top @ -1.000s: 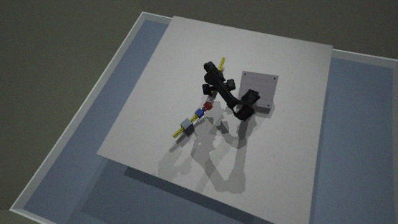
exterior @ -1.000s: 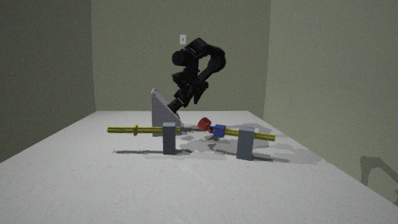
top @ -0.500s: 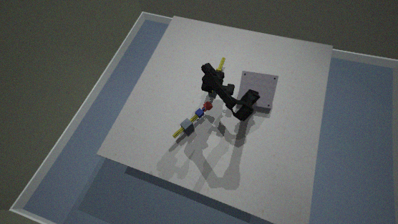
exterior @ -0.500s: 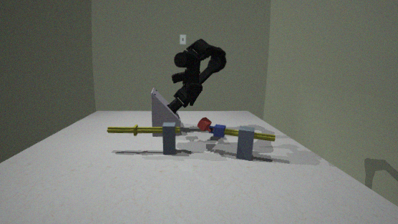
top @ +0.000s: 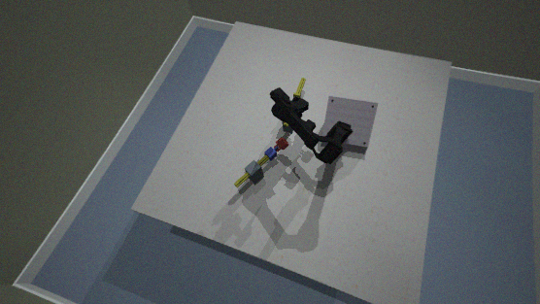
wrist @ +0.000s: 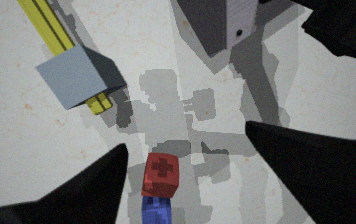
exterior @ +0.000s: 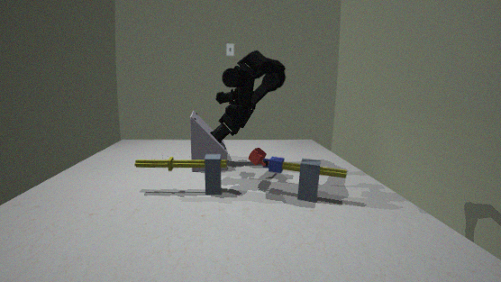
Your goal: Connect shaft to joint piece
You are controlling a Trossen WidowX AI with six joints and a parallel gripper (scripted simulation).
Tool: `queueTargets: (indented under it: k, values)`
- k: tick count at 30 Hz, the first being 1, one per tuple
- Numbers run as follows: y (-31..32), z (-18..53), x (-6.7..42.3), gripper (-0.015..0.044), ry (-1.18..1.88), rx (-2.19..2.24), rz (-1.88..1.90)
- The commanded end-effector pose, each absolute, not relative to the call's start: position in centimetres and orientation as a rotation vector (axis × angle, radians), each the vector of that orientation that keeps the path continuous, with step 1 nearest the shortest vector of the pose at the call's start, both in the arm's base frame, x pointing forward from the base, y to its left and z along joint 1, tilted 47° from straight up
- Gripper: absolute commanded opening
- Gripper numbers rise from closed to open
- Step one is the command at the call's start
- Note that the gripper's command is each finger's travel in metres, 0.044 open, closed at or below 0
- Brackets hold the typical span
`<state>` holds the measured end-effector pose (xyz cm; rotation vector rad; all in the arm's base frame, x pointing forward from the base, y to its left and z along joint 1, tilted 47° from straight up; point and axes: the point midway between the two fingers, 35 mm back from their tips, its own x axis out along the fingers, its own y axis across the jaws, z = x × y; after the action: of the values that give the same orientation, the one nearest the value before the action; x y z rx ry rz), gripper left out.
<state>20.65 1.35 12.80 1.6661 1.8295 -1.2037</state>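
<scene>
The red joint piece [top: 282, 144] [exterior: 258, 156] [wrist: 161, 175] sits on a blue hinge part [top: 270, 152] [exterior: 275, 164] [wrist: 156, 210] at the end of the fixed yellow shaft [top: 240, 180] [exterior: 333, 172], which is held in a grey block [top: 253, 167] [exterior: 309, 179]. The joint is tipped up, and its cross-shaped opening faces the wrist camera. The second yellow shaft [top: 299, 86] [exterior: 171, 163] [wrist: 45, 25] passes through its own grey block [exterior: 213, 173] [wrist: 80, 75]; its tip is apart from the joint. My gripper [top: 284, 112] [wrist: 187, 137] is open and empty, high above the joint and touching nothing.
The arm [exterior: 245, 90] rises from a grey base plate [top: 356, 112] [exterior: 200, 141] [wrist: 225, 25] right behind the shafts. The white tabletop stands above a blue floor [top: 486, 185]. Walls stand behind and to the right.
</scene>
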Motion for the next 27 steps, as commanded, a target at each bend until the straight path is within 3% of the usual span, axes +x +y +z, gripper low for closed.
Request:
queueTargets:
  k: [1,11,27]
  values:
    - [1.4,12.7,20.7,0.0440,1.788,1.702,-1.339]
    - [1.7,12.6,20.8,0.0440,1.665,1.784,-1.648]
    - [5.2,9.1,20.5,0.0440,1.658,1.787,-1.651]
